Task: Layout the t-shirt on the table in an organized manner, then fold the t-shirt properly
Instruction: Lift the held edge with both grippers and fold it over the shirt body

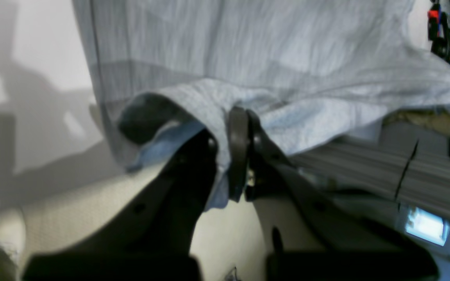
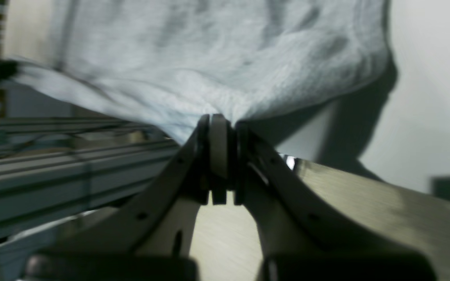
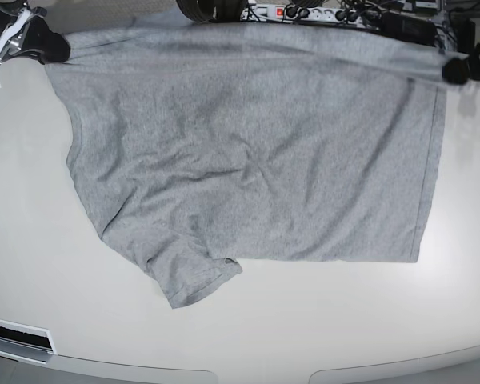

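**Two tools hold the shirt up a little in from its far edge**

The left tool (image 1: 244, 150) is pinched tight on the shirt (image 3: 256, 160). Grey cloth is bunched between its two dark fingers (image 1: 237, 156), and a bit of cloth hangs down over one of them. In the base view this tool (image 3: 456, 70) is at the far right, gripping the shirt near its hem.

The right tool (image 2: 223, 156) is pinched tight on the shirt too. The cloth gathers to a point just above its fingers. In the base view this tool (image 3: 46, 46) is at the far left, gripping the shirt near the shoulder.

A fold of the shirt between the two tools is pulled nearly straight. From there the shirt spreads toward the near side of the white table (image 3: 304, 320). Its plain grey side faces up, with soft wrinkles. One short sleeve (image 3: 194, 276) sticks out at the near left, lying flat on the table. Past the far edge of the table there is a power strip (image 3: 292, 12) with cables.
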Motion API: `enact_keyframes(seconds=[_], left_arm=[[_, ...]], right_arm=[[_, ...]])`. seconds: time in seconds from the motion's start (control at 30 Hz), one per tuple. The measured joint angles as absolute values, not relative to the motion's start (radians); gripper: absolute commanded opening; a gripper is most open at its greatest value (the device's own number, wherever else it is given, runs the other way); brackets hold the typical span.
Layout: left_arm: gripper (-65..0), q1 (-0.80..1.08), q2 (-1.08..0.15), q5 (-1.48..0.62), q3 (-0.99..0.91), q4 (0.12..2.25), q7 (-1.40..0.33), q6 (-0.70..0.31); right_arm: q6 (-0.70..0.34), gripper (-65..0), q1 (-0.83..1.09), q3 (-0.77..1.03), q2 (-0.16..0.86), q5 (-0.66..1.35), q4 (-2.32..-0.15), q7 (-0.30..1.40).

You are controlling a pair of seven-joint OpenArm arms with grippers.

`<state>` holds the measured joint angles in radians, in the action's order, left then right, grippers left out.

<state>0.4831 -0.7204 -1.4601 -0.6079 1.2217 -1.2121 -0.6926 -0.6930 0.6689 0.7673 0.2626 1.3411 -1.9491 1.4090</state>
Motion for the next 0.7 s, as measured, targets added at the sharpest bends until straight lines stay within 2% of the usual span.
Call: enact_keyframes(seconds=[0.33,0.6,0.7], left_arm=[[-65.0,0.368,-0.721,-1.425,-0.608,1.222,-1.207,-0.693],[-65.0,0.368,-0.721,-1.265,-0.608,1.222,-1.024,-0.693],[-65.0,0.368,-0.720,-1.253,-0.608,1.222,-1.010,-0.693]], right_arm=[[-0.693,-65.0,0.600,0.677,0.262,1.173,-1.949,1.290],[-0.693,-65.0,0.535,0.664,0.253,1.045,-1.949,1.218],[-0.693,-65.0,0.526,0.664,0.249,1.043,-1.949,1.215]])
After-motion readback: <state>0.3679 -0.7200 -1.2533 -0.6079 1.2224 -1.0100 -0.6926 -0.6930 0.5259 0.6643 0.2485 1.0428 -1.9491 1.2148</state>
